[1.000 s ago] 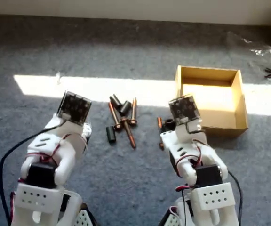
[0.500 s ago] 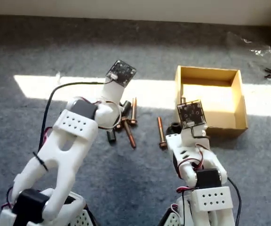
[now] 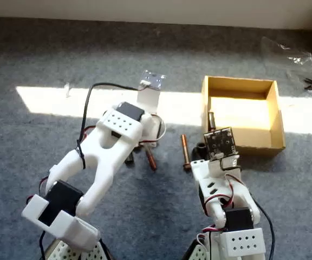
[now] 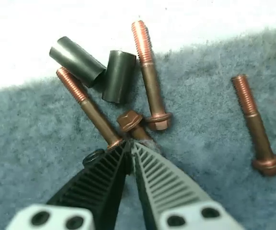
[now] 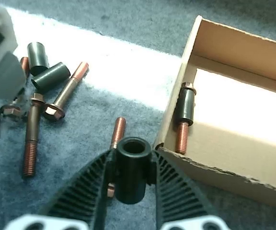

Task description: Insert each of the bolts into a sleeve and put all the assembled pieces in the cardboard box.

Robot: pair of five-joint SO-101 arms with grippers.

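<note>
You could not follow the hex-headed bolt (image 4: pixel 130 120); its shank ran under the left tool (image 4: pixel 130 143); a sleeve (image 4: pixel 94 156) beside it lay mostly covered too; from above, the left arm (image 3: pixel 112 146) masked most of the pile (image 3: pixel 151 161); the held sleeve (image 5: pixel 131 177) in the right tool (image 5: pixel 131 154) hid much of the lone bolt (image 5: pixel 118 130); the cardboard box (image 5: pixel 224 158) ran off frame.

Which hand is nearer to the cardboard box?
Right. The right hand, holding a sleeve, is beside the cardboard box; the left hand is over the loose bolts, farther off.
</note>
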